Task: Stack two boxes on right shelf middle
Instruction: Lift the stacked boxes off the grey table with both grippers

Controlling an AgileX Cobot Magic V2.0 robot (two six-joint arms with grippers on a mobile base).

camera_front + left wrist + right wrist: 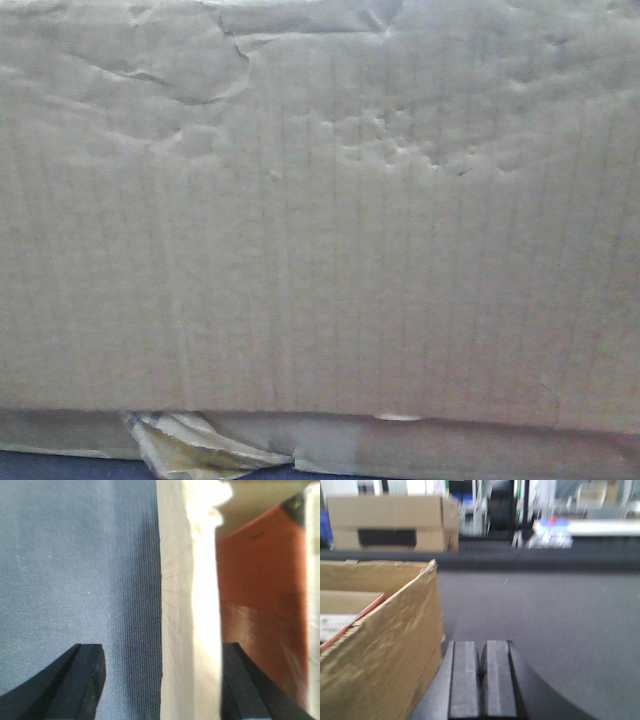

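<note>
A brown cardboard box (320,230) with a creased, dented face fills the front view; torn yellowish tape (195,447) curls from its lower edge. My left gripper (160,649) is open and straddles a bright box wall (192,630): one black finger (85,680) is outside over blue-grey cloth, the other inside next to an orange-brown item (260,605). My right gripper (481,647) is shut with nothing in it, just right of an open box (385,645). A second box (390,522) stands far behind. The shelf is out of view.
Grey cloth surface (555,625) stretches to the right of my right gripper. Its raised dark far edge (545,557) runs across the view. Blurred racks and clutter (520,510) stand beyond. Flat items with an orange edge (350,622) lie inside the near box.
</note>
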